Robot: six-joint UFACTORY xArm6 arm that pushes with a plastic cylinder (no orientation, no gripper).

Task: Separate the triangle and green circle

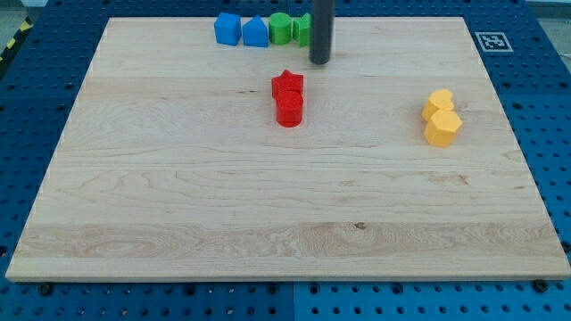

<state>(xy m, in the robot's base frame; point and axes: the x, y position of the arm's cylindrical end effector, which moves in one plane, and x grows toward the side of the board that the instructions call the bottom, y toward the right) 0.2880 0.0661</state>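
Nearest the view's bottom, only bare wood of the board (268, 232) was seen; the first blocks above it were two yellow ones at the view's right, a yellow hexagonal block (442, 127) with a second yellow block (438, 102) touching it just above. Near the middle, a red round block (289, 111) was seen pressed against a red star-shaped block (287, 85) above it. Along the board's top edge a row of four blocks was lined up: a blue block (227, 28) at the view's left, a blue triangle-topped block (255, 32) just beside it, the green circle (280, 28) touching that one's right side, and a further green block (302, 28), partly hidden by the rod. No pincer was fitted, so no open or closed state could be told; the arm ended in a dark rod whose tip (319, 62) was set on the board just below and to the right of the green pair, above the red star-shaped block and apart from it. Blue perforated table (544, 89) was seen around the board.
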